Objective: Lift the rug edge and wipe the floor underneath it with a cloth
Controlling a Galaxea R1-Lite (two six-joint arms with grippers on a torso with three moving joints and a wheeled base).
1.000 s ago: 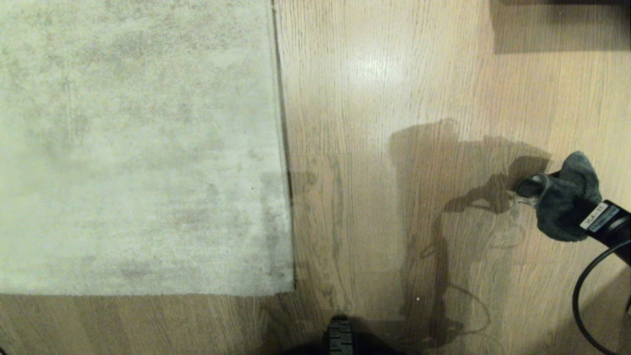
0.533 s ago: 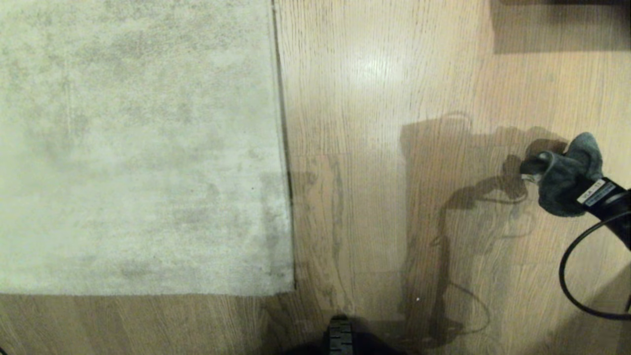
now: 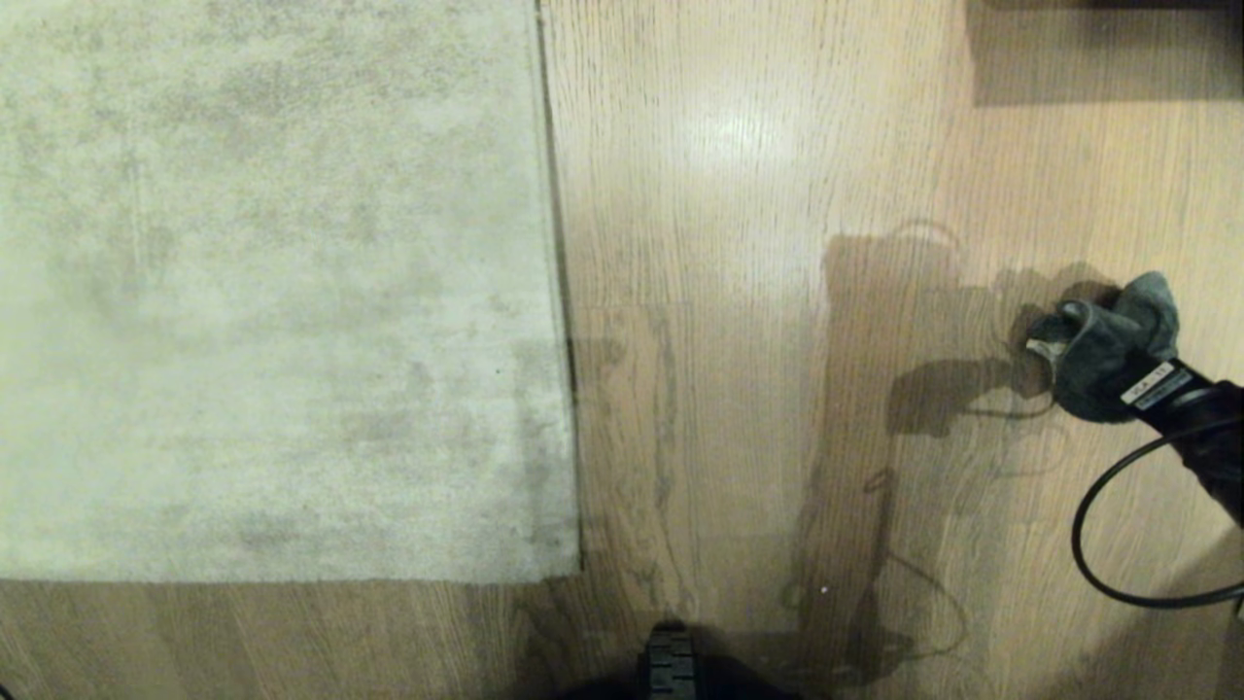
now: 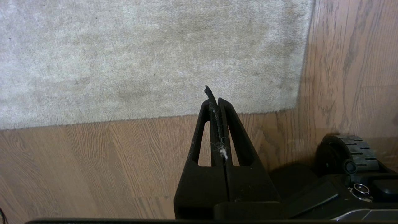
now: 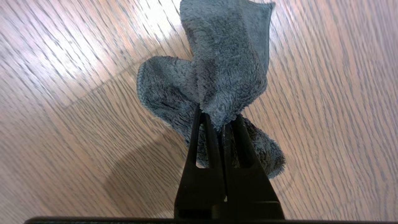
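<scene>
Fuzzy grey-teal cloth [image 5: 230,62] bunched in right pincer [image 5: 219,124]; floor [image 3: 739,292] glossy wood-grain.

Light wood-grain plank floor [image 3: 739,146], slight sheen. Pale grey-beige mottled rug [image 3: 272,292] lies flat on it, left side; rug edge [image 3: 559,292] straight, corner square.

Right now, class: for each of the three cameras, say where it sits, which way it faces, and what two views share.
Head view: high on the robot, facing down at the rug edge, floor; the right gripper shows.
Left wrist view: behind the shut left gripper, facing the rug corner.
Right wrist view: behind the right gripper, shut on the cloth, facing bare floor.
Shared: head and left wrist both show the rug corner.
</scene>
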